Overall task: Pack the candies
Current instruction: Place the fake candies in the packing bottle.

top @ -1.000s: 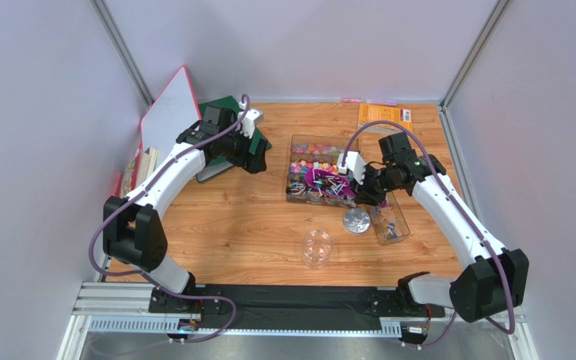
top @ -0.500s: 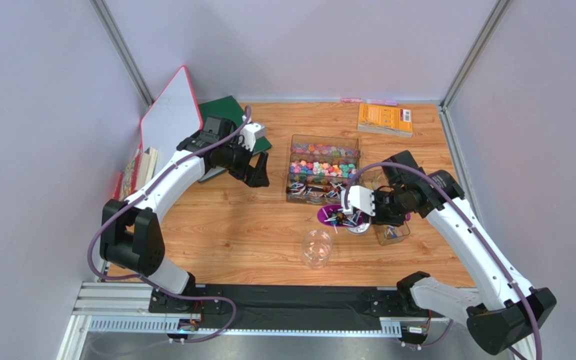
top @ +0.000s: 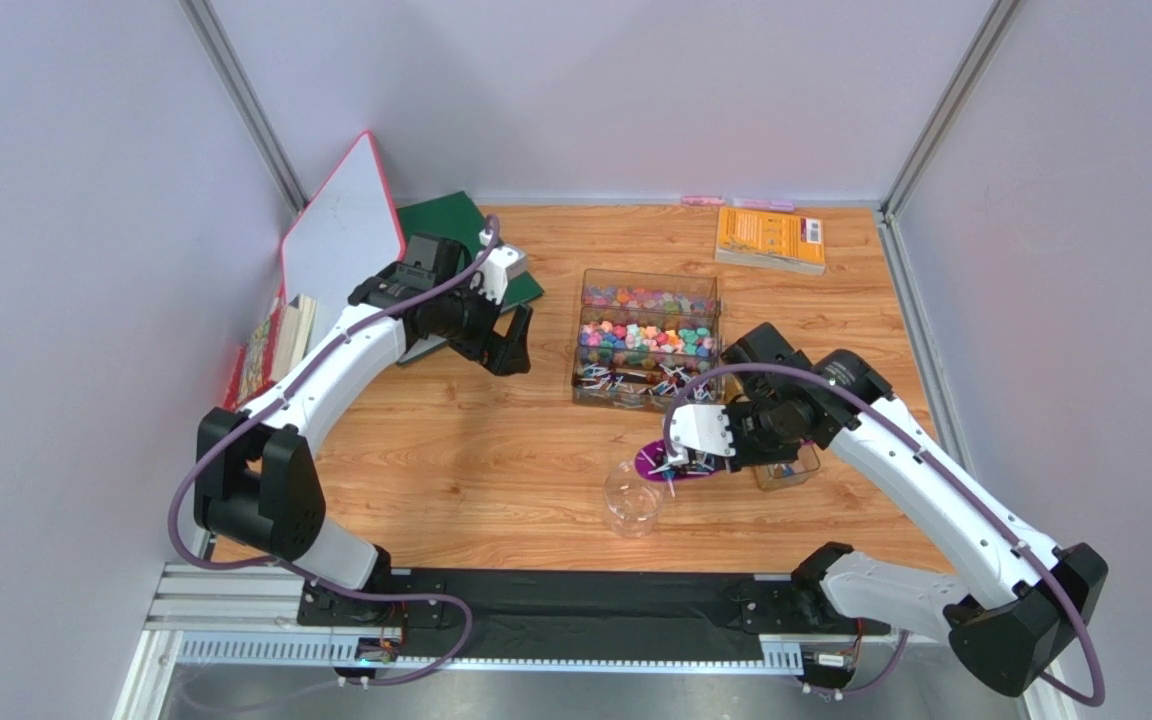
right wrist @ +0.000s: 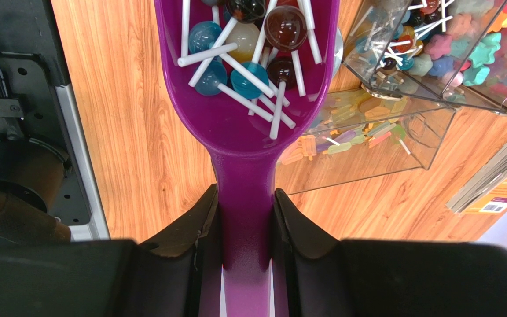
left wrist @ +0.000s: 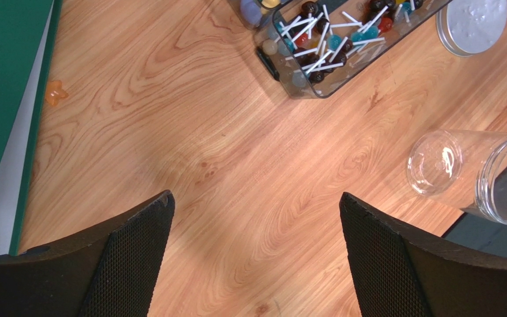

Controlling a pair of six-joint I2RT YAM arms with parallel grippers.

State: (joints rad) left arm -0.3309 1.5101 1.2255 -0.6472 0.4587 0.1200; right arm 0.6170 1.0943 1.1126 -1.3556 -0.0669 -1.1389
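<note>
The candies (top: 642, 333) fill a clear compartment tray at the table's middle: coloured sweets at the back, lollipops on white sticks (left wrist: 332, 39) at its near end. My right gripper (right wrist: 246, 198) is shut on the handle of a purple scoop (right wrist: 249, 125) loaded with lollipops (right wrist: 249, 46). Seen from above, the scoop (top: 666, 458) hangs just right of an empty clear jar (top: 633, 497). The jar (left wrist: 474, 175) also shows in the left wrist view. My left gripper (top: 504, 353) hovers open over bare wood left of the tray, nothing between its fingers (left wrist: 130, 264).
A small clear box (top: 785, 465) with a few sweets sits right of the scoop. A round lid (left wrist: 472, 25) lies near the tray. An orange book (top: 769, 237) is at the back right. A green book (top: 455, 248) and white board (top: 342, 233) are at the back left. A stray orange sweet (left wrist: 54, 92) lies beside the green book.
My right arm lifted the loaded scoop out of the tray and carried it towards me, next to the jar. The left gripper shifted slightly off the green book.
</note>
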